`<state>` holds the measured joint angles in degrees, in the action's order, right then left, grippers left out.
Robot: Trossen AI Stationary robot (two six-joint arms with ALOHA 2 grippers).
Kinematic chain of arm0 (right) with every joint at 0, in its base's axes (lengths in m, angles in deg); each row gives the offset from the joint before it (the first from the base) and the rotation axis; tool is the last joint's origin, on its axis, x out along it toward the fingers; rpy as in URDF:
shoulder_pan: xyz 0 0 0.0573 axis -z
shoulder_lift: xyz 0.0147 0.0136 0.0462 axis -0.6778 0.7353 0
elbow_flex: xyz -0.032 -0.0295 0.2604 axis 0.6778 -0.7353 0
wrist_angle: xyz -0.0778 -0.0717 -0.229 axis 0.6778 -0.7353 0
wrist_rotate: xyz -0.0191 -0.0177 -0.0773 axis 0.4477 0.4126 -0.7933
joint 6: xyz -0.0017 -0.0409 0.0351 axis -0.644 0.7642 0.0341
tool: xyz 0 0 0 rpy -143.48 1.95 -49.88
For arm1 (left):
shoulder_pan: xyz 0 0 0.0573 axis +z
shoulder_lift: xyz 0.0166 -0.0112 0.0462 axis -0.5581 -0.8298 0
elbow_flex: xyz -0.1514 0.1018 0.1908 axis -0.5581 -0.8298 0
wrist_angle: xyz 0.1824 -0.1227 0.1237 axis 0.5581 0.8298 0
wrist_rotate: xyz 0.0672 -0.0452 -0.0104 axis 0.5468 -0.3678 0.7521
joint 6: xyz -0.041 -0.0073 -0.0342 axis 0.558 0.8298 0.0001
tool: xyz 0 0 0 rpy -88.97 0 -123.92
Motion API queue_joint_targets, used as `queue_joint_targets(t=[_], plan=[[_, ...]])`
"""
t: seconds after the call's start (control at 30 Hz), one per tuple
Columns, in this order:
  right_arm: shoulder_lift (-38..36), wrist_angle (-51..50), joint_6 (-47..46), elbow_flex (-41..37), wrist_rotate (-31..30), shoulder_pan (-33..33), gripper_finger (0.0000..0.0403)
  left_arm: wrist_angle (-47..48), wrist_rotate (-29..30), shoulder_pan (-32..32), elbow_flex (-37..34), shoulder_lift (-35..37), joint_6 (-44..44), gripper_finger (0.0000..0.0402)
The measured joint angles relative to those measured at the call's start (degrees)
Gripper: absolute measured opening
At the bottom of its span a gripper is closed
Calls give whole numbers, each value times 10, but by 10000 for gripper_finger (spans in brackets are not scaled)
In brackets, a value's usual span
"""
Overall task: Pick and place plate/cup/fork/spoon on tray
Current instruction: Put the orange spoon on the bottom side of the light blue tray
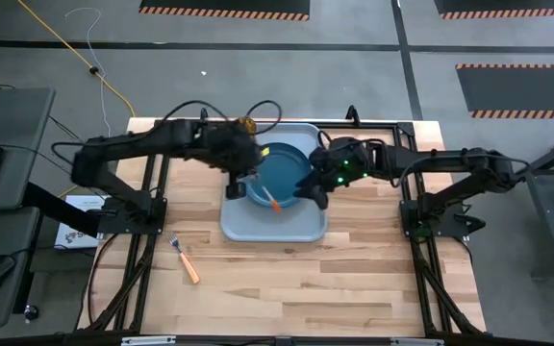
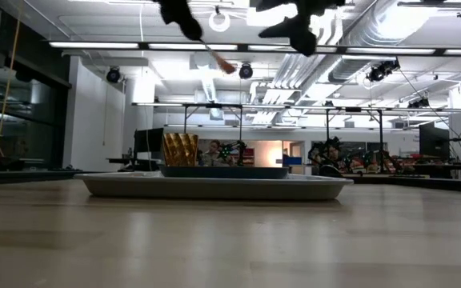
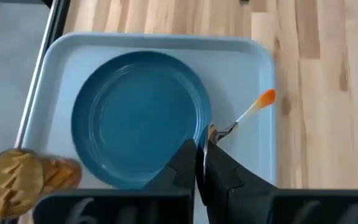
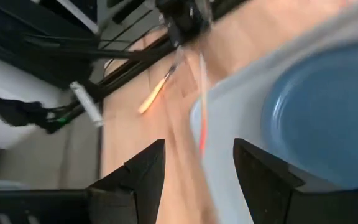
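1. The left tool (image 3: 201, 163) is clamped on the bowl end of the spoon (image 3: 247, 114); the orange handle sticks out ahead of the fingertips and slopes downward, hanging in the air above the tray (image 3: 241, 56), as the low view shows.
2. Directly below the left tool lies the edge of the plate (image 3: 138, 112), with the spoon handle out over the bare strip of tray beside it.
3. Risk, as I judge it: the grip is at one end only, so the spoon could pivot or slip. Let go from this height, it could strike the plate rim and bounce onto the bench (image 1: 287, 279), or come to rest half on the plate.
4. The right tool (image 4: 197, 165) hovers just across the plate from the left tool, fingers spread and holding nothing. The two sit close, so a careless descent could bring them together.
5. The tray holds the plate, which covers only about a third of it and is itself empty. The cup (image 3: 27, 177) stands on the tray's corner behind the left tool, touching or nearly touching the plate.
6. The fork (image 1: 185, 259) lies on the bench well away from both tools, outside the tray and not yet placed.
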<state>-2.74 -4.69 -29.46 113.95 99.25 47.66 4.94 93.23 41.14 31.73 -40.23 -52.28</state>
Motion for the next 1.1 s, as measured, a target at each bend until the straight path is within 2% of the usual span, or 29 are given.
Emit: queue_joint_targets(t=[0.23, 0.37, 0.7, 0.83, 1.03, 1.1], plan=[[55, 12, 48, 30, -42, -19, 181, -22, -29, 0, 62, -61, -5, 1], [73, 21, 41, 31, -79, -19, 181, -18, -30, -7, 63, -70, -5, 1], [98, 36, 23, 32, -89, -19, 177, -40, -29, -18, 64, -73, -15, 1], [98, 38, 15, 32, -87, -19, 138, -41, -28, -17, 64, -73, -16, 1], [97, 43, 3, 32, -68, -19, 18, -44, -27, -17, 64, -73, -17, 6], [96, 41, 2, 32, -64, -19, 11, -44, -30, -17, 64, -73, -17, 16]])
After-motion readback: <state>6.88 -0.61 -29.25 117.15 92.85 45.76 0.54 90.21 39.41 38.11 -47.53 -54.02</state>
